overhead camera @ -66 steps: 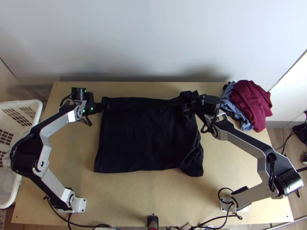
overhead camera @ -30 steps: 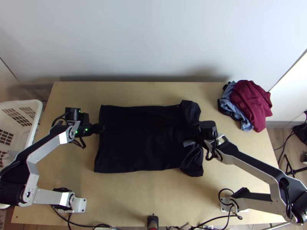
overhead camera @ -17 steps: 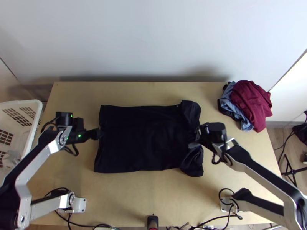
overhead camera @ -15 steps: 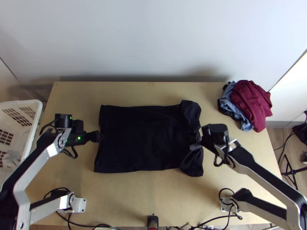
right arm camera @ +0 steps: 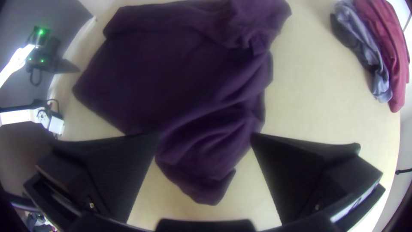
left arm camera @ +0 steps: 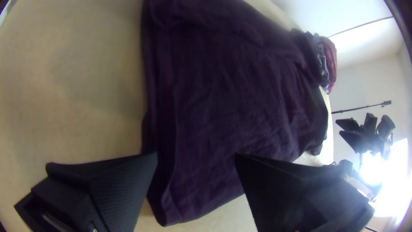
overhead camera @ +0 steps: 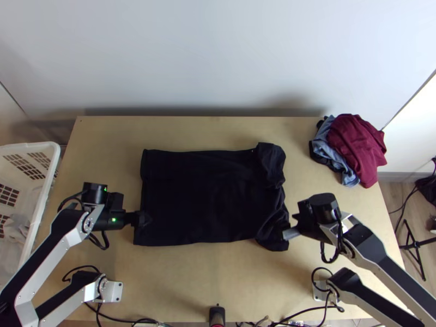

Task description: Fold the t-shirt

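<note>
left pincer point(overhead camera: 143, 219): wide apart, holding nothing | right pincer point(overhead camera: 292, 225): likewise | dark t-shirt point(overhead camera: 207, 191): lying between them, reaching both

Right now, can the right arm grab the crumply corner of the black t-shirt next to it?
Probably yes: the right gripper is open, its fingers spread to either side of that crumpled corner, and I see nothing lying over the cloth there.
</note>
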Controlling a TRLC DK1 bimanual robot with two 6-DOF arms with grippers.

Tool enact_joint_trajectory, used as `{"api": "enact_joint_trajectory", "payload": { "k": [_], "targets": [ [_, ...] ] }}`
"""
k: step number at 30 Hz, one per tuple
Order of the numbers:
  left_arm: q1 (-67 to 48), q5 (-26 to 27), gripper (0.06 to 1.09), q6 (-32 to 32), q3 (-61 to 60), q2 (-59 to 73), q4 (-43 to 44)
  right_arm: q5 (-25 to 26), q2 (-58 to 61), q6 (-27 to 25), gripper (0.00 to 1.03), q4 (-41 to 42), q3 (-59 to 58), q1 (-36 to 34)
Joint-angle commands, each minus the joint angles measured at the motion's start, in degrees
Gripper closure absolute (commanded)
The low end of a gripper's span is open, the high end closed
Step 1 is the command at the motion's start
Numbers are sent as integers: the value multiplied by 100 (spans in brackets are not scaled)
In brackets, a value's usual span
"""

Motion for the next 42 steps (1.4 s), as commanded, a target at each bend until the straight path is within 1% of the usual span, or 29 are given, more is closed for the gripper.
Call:
{"api": "enact_joint_trajectory", "payload": {
  "k": [1,5,12,14,16,18,21,23,25,28,30,31,33,35,42],
  "targets": [
    [-122,12,19,150,-332,-180,-215,-420,-239,5,5,-654,46,306],
    [-201,12,18,141,-402,-171,-268,-420,-248,-91,5,-812,46,402],
    [-175,12,18,124,-402,-31,-206,-411,-151,-671,5,-1216,116,394],
    [-183,12,18,124,-385,-22,-198,-403,-10,-715,5,-1207,125,376],
    [-183,12,18,115,-358,-22,-198,-403,394,-671,5,-1243,125,367],
    [-201,12,16,80,-341,-22,-198,-411,719,-522,5,-1322,143,359],
    [-175,12,16,89,-358,-31,-180,-420,666,-241,5,-1313,-24,411],
    [-157,12,16,89,-411,-31,-118,-420,596,23,5,-988,-226,534],
    [-148,3,16,89,-455,-22,-13,-420,561,172,5,-865,-393,578],
    [-148,12,16,80,-464,-22,49,-420,341,181,5,-540,-640,578],
    [-148,3,16,89,-481,-22,57,-420,244,225,10,-504,-684,587],
    [-140,3,16,89,-490,-22,57,-420,236,225,10,-504,-701,622],
    [-148,3,16,71,-517,-31,57,-420,200,287,9,-487,-719,631],
    [-157,3,16,45,-552,-31,57,-420,174,287,5,-443,-754,631],
    [-377,3,16,-131,-745,-84,49,-420,148,287,5,-416,-771,631]
  ]
}}
